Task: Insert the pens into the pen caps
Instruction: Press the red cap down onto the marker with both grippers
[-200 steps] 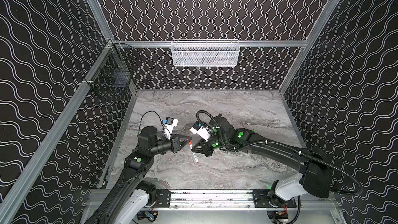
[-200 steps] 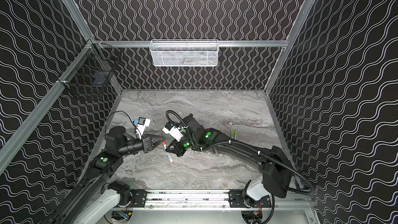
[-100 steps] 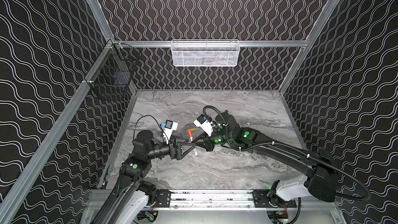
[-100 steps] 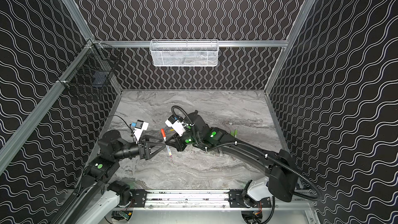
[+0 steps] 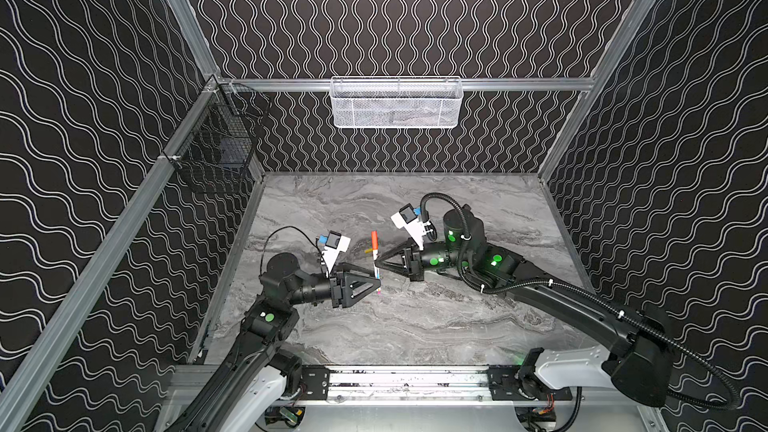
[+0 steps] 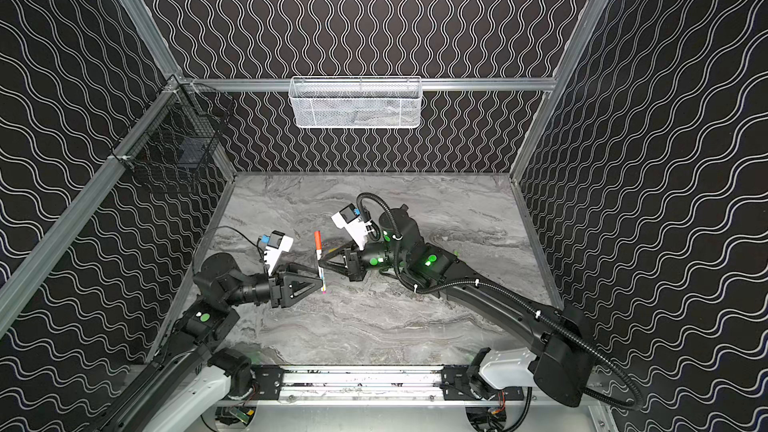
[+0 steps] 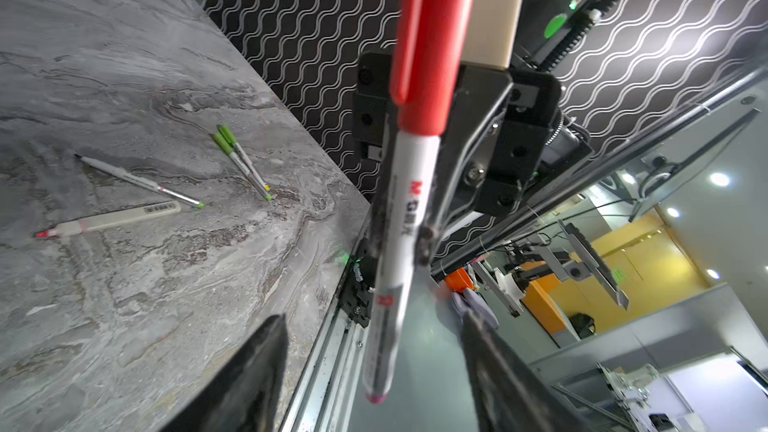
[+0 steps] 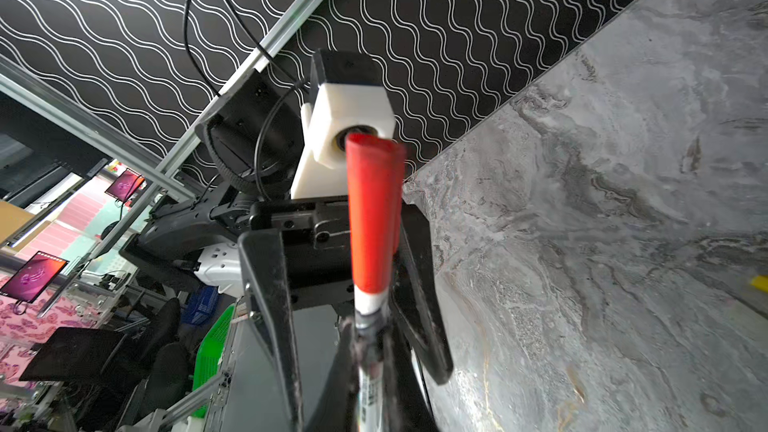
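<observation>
My right claw (image 5: 375, 261) clamps the white pen (image 7: 415, 160), red plastic cap (image 7: 432, 35) seemingly seated; left claw (image 5: 377, 284) open. Next: pass it to the left claw.

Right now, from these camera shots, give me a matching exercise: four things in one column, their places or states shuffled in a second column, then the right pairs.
Things:
1. red-capped pen
2. left claw
3. two green-capped pens
4. white mesh basket

Places or states:
A. hanging on the back rail
B. lying side by side on the table
C. open
D. gripped by the shut right claw

Pairs: 1-D, 2-C, 3-B, 4-A
</observation>
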